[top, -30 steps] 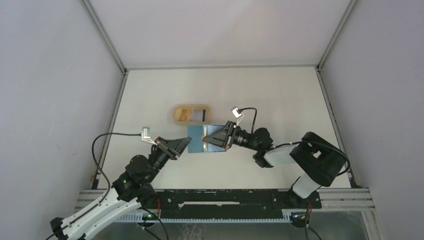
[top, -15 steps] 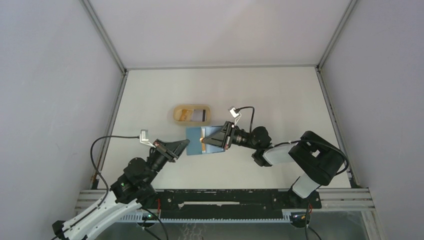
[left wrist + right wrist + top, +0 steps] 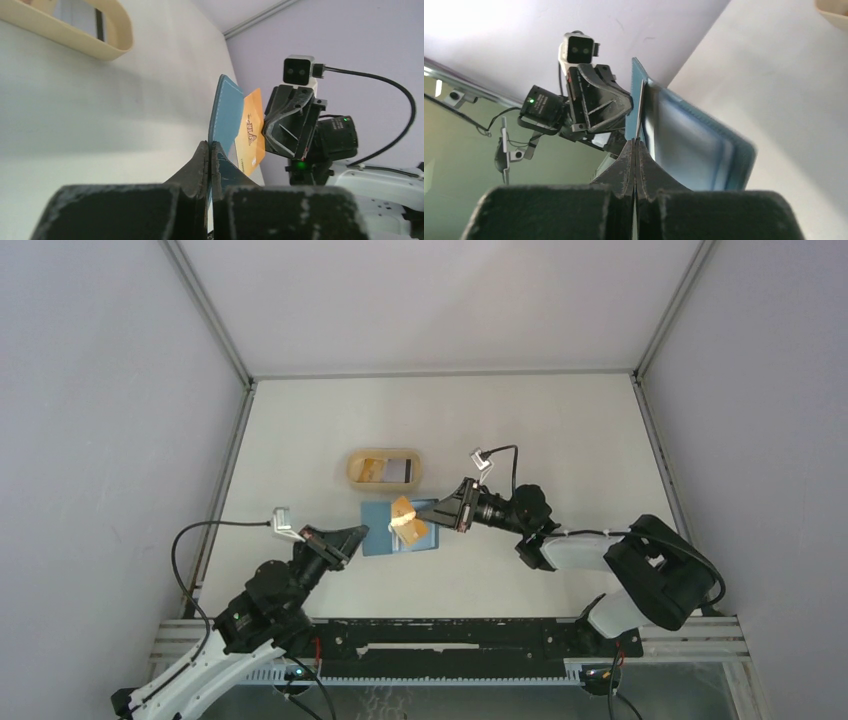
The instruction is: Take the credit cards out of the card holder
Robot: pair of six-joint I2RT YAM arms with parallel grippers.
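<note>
The teal-blue card holder (image 3: 379, 539) stands open and raised off the table between my two grippers. My left gripper (image 3: 364, 532) is shut on its left edge, as the left wrist view shows (image 3: 210, 148). My right gripper (image 3: 433, 519) is shut on an orange credit card (image 3: 405, 521) and holds it against the holder's inner face. In the left wrist view the orange card (image 3: 251, 131) sticks out beside the holder (image 3: 226, 112); its lower edge is hidden. In the right wrist view the card (image 3: 640, 107) is edge-on in my pinched fingers, next to the holder (image 3: 696, 145).
A tan oval dish (image 3: 352, 469) lies just behind the card holder and has cards lying in it; its rim also shows in the left wrist view (image 3: 117, 42). Grey walls and metal frame rails enclose the white table (image 3: 560, 440).
My right gripper has drawn back to the right, and the orange card now shows outside the holder. My left gripper has pulled the holder a little left and nearer.
</note>
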